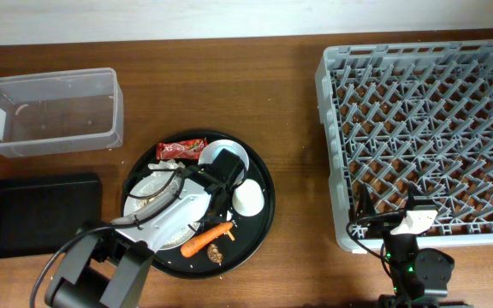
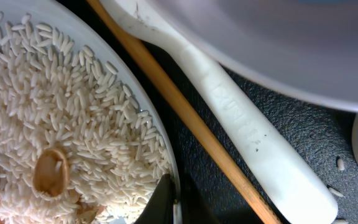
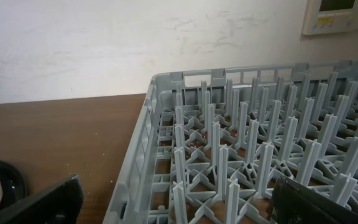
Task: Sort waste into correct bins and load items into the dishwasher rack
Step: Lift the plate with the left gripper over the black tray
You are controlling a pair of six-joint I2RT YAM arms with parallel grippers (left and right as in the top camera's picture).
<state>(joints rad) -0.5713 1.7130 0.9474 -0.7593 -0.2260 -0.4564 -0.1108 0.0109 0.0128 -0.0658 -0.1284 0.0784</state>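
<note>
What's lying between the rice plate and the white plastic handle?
A thin wooden stick, like a chopstick, runs diagonally between plate and handle; the left wrist view shows it.

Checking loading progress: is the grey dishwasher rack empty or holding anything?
Empty where visible: the dishwasher rack shows only bare pegs overhead and from the right wrist.

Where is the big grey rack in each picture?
Overhead: the dishwasher rack fills the right side.
Left wrist: not in it.
Right wrist: the dishwasher rack fills the middle and right.
Shared landmark: the brown table, left of the rack in overhead and right wrist.
</note>
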